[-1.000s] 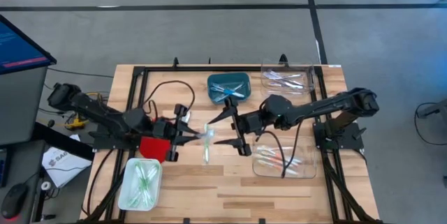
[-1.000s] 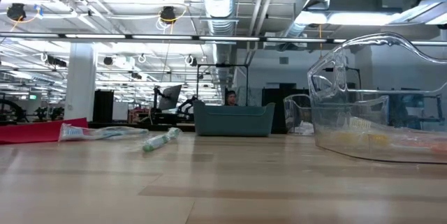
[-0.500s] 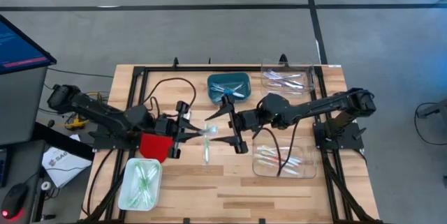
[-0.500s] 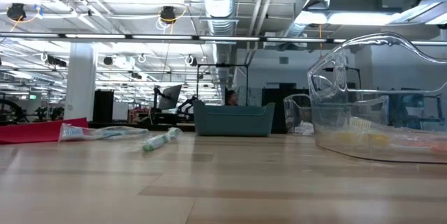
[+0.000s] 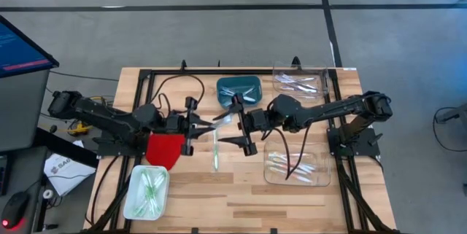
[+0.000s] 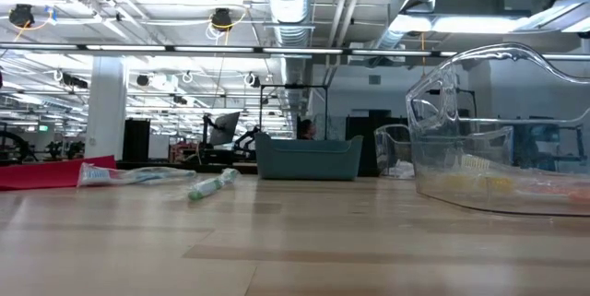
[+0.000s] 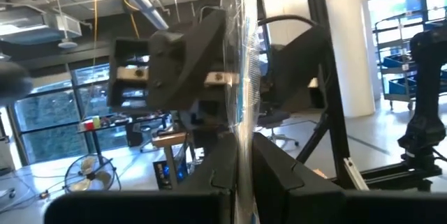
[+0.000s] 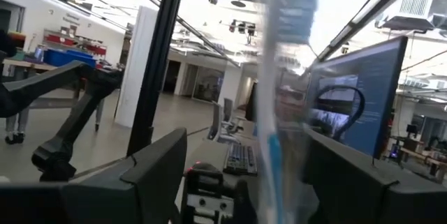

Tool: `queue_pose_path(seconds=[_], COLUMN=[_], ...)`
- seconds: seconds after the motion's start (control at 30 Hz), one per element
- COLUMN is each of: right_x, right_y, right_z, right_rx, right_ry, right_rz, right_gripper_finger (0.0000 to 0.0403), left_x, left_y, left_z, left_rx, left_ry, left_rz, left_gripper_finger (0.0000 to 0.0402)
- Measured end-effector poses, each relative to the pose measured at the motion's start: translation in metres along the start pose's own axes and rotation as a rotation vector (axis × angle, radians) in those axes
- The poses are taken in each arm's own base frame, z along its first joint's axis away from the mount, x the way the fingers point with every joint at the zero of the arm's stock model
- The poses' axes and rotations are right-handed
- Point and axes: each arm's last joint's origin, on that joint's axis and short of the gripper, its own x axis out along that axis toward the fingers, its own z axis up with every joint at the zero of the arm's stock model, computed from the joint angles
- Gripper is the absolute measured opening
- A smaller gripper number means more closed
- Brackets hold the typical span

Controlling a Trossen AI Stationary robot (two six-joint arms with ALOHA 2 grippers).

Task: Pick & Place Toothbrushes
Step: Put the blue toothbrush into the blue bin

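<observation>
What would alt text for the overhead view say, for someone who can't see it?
Overhead: two dark arms meet mid-table; the left gripper, jaws shut, holds a wrapped toothbrush between the right gripper's open jaws. Around them sit a teal tray, a flat red sheet and clear bins.

The right hand point(image 8: 279, 175) has its two dark fingers point(image 8: 157, 172) spread wide apart; between them stands a wrapped toothbrush point(image 8: 283, 77), upright in clear film, blurred, with a blue part low on it; neither finger touches it; beyond, the other arm's hand point(image 8: 209, 189) grips its lower end; behind are a black post point(image 8: 157, 63), a monitor point(image 8: 360, 98), a keyboard point(image 8: 241, 160) and a lit hall.
</observation>
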Motion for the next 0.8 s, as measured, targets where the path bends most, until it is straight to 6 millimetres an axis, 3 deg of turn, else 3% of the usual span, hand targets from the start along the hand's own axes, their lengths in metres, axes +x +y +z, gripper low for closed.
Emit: queue_pose_path(seconds=[0.47, 0.63, 0.8], right_x=[-0.0005, -0.0005, -0.0006], right_y=[-0.0038, -0.0038, -0.0035], right_z=[-0.0018, -0.0018, -0.0037], right_rx=[0.001, 0.001, 0.005], right_ry=[0.026, 0.027, 0.047], right_rz=[-0.097, -0.097, -0.094], right_gripper_finger=[0.0258, 0.0208, 0.0124], left_x=[0.0001, 0.0001, 0.0001], left_y=[0.0018, 0.0018, 0.0018], left_z=[0.0009, 0.0009, 0.0007], left_rx=[0.001, 0.001, 0.001], left_ry=[-0.012, -0.011, -0.010], left_rz=[0.008, 0.008, 0.007], left_gripper_finger=[0.0016, 0.0016, 0.0016])
